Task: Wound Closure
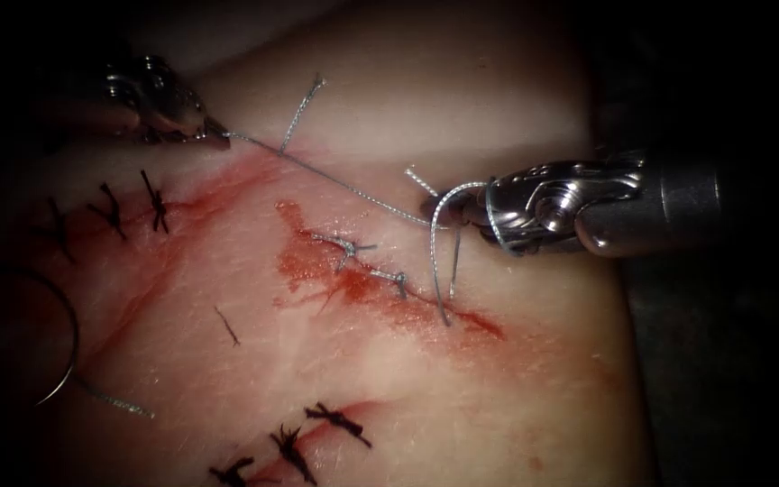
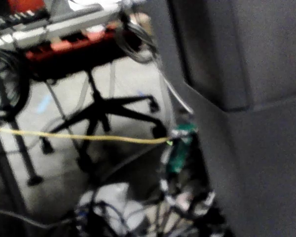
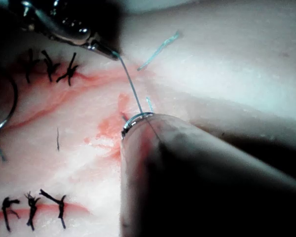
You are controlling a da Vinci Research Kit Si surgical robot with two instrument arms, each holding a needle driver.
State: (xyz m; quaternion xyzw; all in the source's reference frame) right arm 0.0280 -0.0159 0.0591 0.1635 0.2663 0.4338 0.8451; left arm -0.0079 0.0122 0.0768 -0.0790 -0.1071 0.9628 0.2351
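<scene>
Your left steel needle driver (image 1: 214, 135) grips the thin grey thread (image 1: 335, 180) taut; it wraps your right tool (image 1: 462, 212), whose jaw state I cannot tell. The curved steel needle (image 1: 63, 361) lies free on the pale tissue (image 1: 498, 397), well left of both.

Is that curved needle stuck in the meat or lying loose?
Loose: the needle lies on the tissue, left of the cut, held by neither tool.

2 tools: left tool (image 1: 214, 135) upper left of frame, right tool (image 1: 448, 212) at right. 1 curved needle (image 1: 65, 347) at far left. 1 thread (image 1: 344, 185) btwn the tools. 1 cut (image 1: 389, 284) at centre w/ 2 knots (image 1: 346, 245). Dark stitches: 3 upper left (image 1: 155, 203), 3 along the bottom (image 1: 290, 446).
</scene>
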